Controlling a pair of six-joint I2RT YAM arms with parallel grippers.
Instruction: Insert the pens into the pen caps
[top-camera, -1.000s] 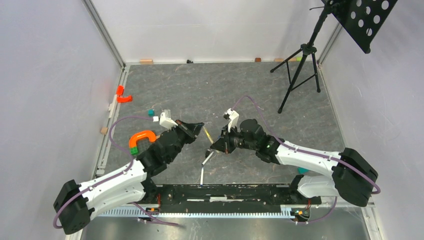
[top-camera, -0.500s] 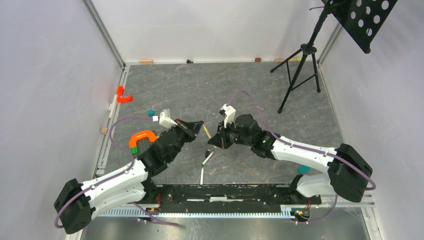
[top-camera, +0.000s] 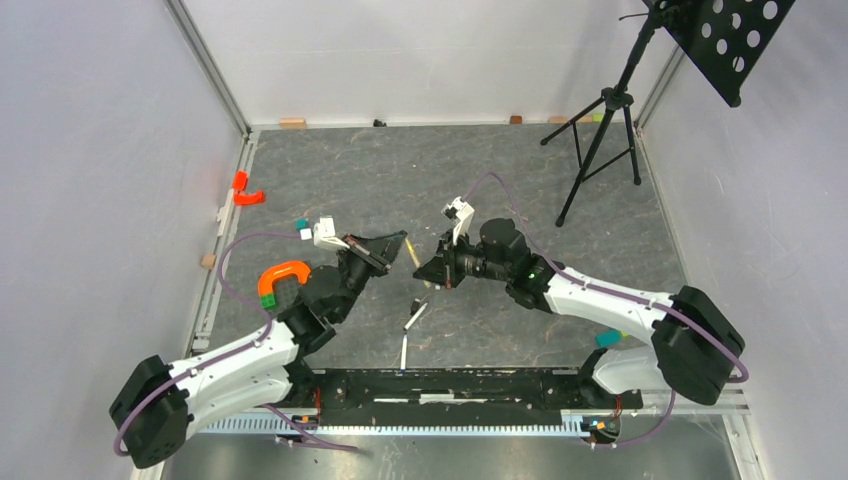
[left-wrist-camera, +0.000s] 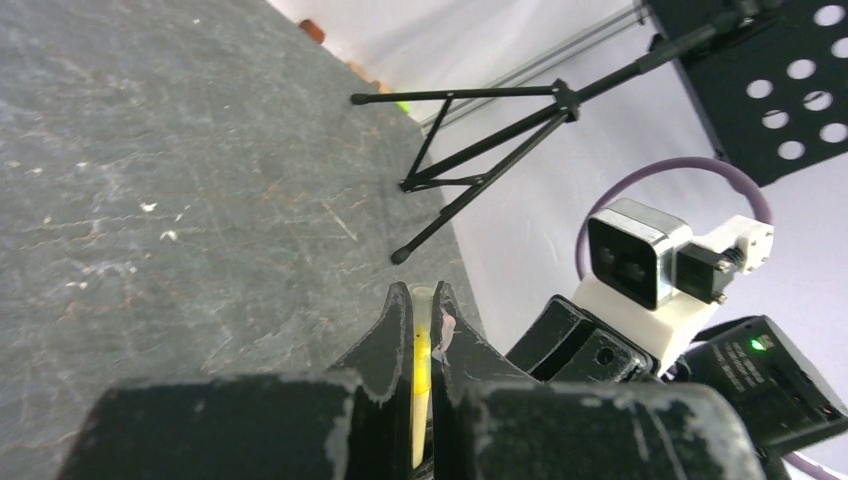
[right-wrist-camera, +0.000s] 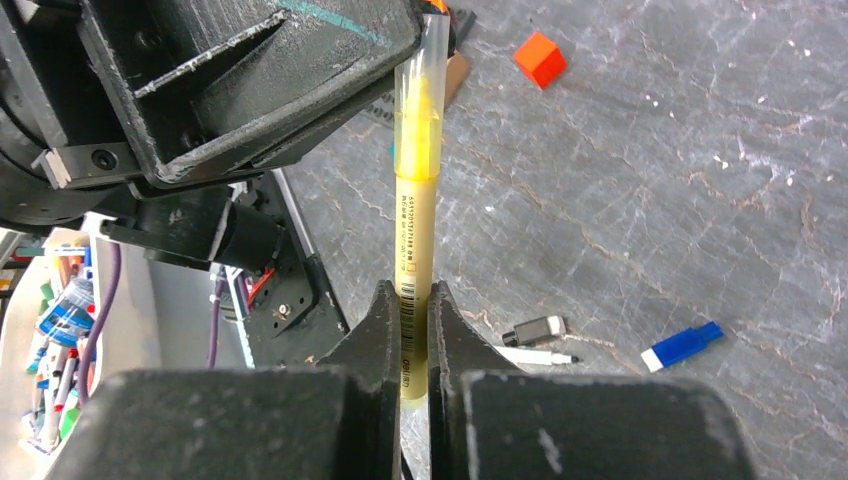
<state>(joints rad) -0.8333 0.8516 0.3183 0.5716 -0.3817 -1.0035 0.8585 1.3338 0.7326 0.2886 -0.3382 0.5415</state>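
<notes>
The yellow-olive pen (right-wrist-camera: 414, 190) is held at both ends above the table. My left gripper (left-wrist-camera: 422, 300) is shut on its pale translucent end (left-wrist-camera: 421, 330), with yellow showing inside. My right gripper (right-wrist-camera: 410, 295) is shut on its barcoded barrel end. In the top view the pen (top-camera: 412, 252) spans from the left gripper (top-camera: 402, 239) to the right gripper (top-camera: 428, 270). On the table lie a bright blue cap (right-wrist-camera: 682, 345), a black cap with a white end (right-wrist-camera: 535, 329) and a white pen (right-wrist-camera: 535, 355). Two white pens (top-camera: 415, 315) (top-camera: 403, 350) lie near the bases.
A black tripod stand (top-camera: 600, 130) is at the far right. An orange U-shaped piece (top-camera: 283, 275), a teal cube (top-camera: 301, 224) and a red piece (top-camera: 245, 192) are at the left. A red cube (right-wrist-camera: 540, 58) lies on the table. Small blocks line the far wall.
My right gripper has moved slightly up and away from the bases, still gripping the yellow pen. My left gripper has shifted slightly farther and tilted, still holding the pen.
</notes>
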